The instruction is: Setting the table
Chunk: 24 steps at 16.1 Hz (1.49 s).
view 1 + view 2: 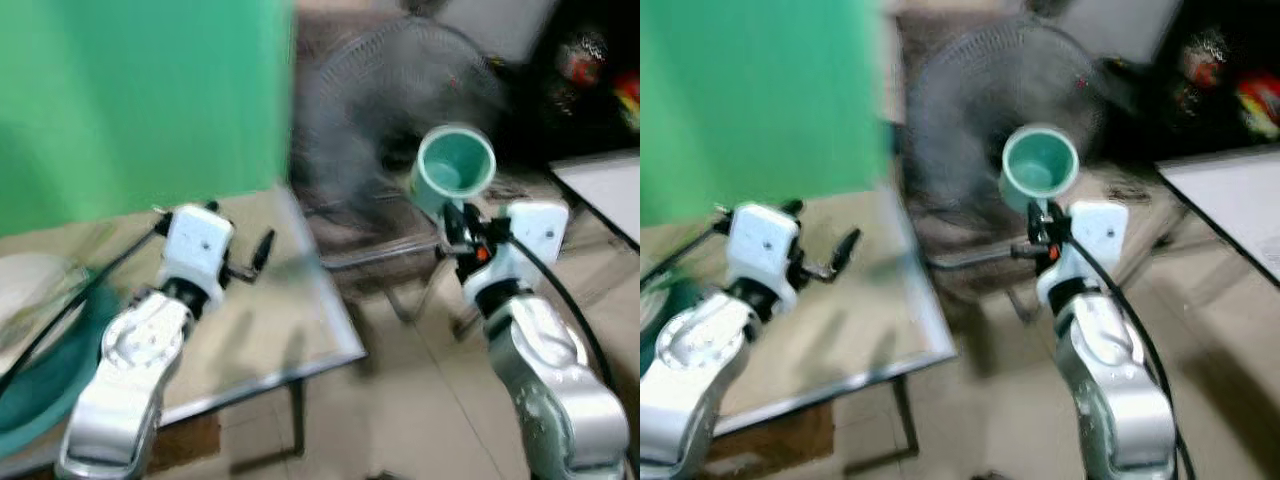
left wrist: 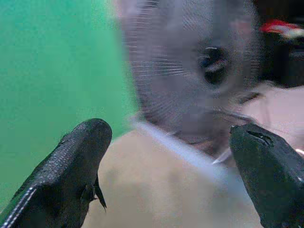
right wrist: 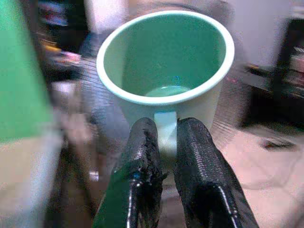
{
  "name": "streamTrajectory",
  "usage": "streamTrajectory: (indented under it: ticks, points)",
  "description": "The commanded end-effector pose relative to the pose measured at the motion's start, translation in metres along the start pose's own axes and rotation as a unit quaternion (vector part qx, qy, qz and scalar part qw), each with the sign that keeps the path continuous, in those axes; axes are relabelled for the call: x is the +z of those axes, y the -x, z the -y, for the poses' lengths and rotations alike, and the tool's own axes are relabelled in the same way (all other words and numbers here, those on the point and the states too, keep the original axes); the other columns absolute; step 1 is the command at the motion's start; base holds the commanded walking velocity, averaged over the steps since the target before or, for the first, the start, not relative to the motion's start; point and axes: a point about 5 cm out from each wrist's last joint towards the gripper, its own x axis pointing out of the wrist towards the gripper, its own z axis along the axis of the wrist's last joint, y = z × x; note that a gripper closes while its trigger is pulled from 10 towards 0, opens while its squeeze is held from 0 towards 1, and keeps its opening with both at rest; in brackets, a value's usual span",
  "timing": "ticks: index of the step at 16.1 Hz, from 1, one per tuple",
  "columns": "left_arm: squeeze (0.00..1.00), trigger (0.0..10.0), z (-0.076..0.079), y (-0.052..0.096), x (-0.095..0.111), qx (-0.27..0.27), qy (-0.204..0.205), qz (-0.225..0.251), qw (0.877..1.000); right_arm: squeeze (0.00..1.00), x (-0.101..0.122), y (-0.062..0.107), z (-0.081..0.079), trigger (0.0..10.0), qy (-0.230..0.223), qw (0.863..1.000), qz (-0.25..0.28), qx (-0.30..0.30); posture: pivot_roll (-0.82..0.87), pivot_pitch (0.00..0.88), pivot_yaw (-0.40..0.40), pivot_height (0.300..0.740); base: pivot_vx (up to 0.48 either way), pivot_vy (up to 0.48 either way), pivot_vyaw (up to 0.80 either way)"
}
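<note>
A mint-green cup [image 1: 452, 168] with a white rim is held in the air to the right of the table, its mouth facing me. My right gripper [image 3: 165, 137] is shut on the cup's handle [image 3: 166, 130], with both black fingers pinching it from either side. The cup [image 3: 166, 71] looks empty inside. My left gripper [image 1: 258, 250] hovers over the beige table top [image 1: 270, 310] near its right edge, fingers [image 2: 71, 161] spread wide and open with nothing between them. A white plate [image 1: 30, 285] in a teal basin [image 1: 40, 395] lies at the table's left end.
A grey standing fan [image 1: 400, 90] stands just behind the table's right corner, close to the cup. A green wall or screen [image 1: 130, 100] rises behind the table. A white surface [image 1: 605, 190] sits at the far right. Tiled floor [image 1: 420, 400] lies between my arms.
</note>
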Motion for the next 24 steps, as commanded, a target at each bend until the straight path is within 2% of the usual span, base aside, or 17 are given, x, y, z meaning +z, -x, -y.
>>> streamTrajectory:
  ticks: [1, 4, 9, 12, 15, 18, 21, 24]
  points:
    - [0.26, 10.0, -0.001, -0.001, 0.001, 0.002, -0.003, 0.006, 1.0, 0.0, 0.002, 0.0, 0.003, 10.0, 0.007, 1.0, -0.002, -0.016, 0.13, 0.0, -0.009, 0.74, 0.0, 0.0, -0.8]
    - [0.26, 10.0, 0.002, -0.003, 0.006, -0.007, 0.001, 0.014, 1.0, 0.0, 0.001, 0.001, 0.003, 10.0, 0.006, 1.0, -0.01, -0.018, 0.13, 0.0, -0.005, 0.74, 0.0, 0.0, -0.8]
    - [0.26, 10.0, -0.005, -0.001, 0.0, 0.002, 0.013, 0.006, 1.0, 0.0, -0.017, 0.008, 0.004, 10.0, -0.002, 0.997, -0.057, -0.053, 0.1, 0.0, 0.011, 0.74, 0.0, 0.0, -0.8]
    - [0.25, 10.0, -0.005, -0.008, 0.0, 0.009, 0.013, 0.009, 1.0, 0.0, -0.017, 0.008, 0.007, 10.0, -0.002, 0.996, -0.07, -0.059, 0.1, 0.0, 0.023, 0.74, 0.0, 0.0, -0.79]
    - [0.23, 10.0, -0.013, -0.008, -0.004, 0.039, 0.019, 0.003, 0.999, 0.0, -0.022, 0.012, 0.006, 10.0, 0.025, 0.994, -0.097, -0.049, 0.09, 0.0, 0.037, 0.74, 0.0, 0.0, -0.78]
    - [0.23, 10.0, -0.014, -0.007, -0.006, 0.042, 0.029, 0.004, 0.999, 0.0, -0.036, 0.017, 0.009, 10.0, 0.04, 0.987, -0.14, -0.063, 0.09, 0.0, 0.029, 0.74, 0.0, 0.0, -0.78]
    - [0.23, 10.0, -0.011, -0.008, -0.006, 0.036, 0.027, 0.004, 0.999, 0.0, -0.038, 0.018, 0.014, 10.0, 0.045, 0.986, -0.147, -0.064, 0.09, 0.0, 0.019, 0.74, 0.0, -0.174, -0.67]
    - [0.23, 10.0, -0.009, -0.007, -0.007, 0.031, 0.024, 0.001, 0.999, 0.0, -0.034, 0.02, 0.012, 10.0, 0.042, 0.988, -0.141, -0.056, 0.09, 0.0, 0.019, 0.74, 0.0, -0.269, -0.14]
